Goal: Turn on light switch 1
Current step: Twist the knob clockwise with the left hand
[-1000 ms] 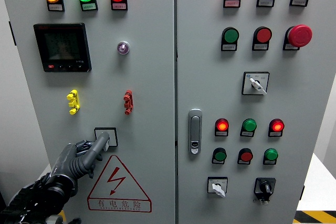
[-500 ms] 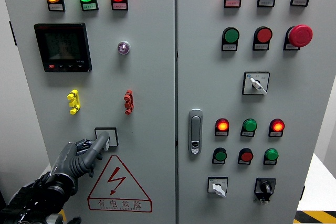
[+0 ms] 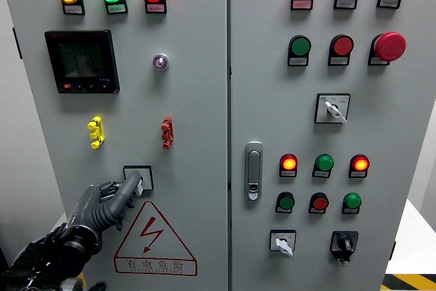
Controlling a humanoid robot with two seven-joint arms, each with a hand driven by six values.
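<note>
Fingers point(image 3: 131, 183) touch switch point(image 3: 144, 176) (lower-left edge).

Left hand point(image 3: 109, 202) covers lower-left part of switch plate point(image 3: 139, 176) – switch itself partly hidden behind extended fingertip point(image 3: 133, 180). Forearm below hand cut off at bottom-left corner. Small labels under lamps, up and right of hand – print too small to read.

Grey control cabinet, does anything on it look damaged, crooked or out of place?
Nothing stands out. The indicator lamps, the black display and the selector switches sit square on the grey control cabinet. The left hand has one finger on the small square switch above the red warning triangle.
</note>
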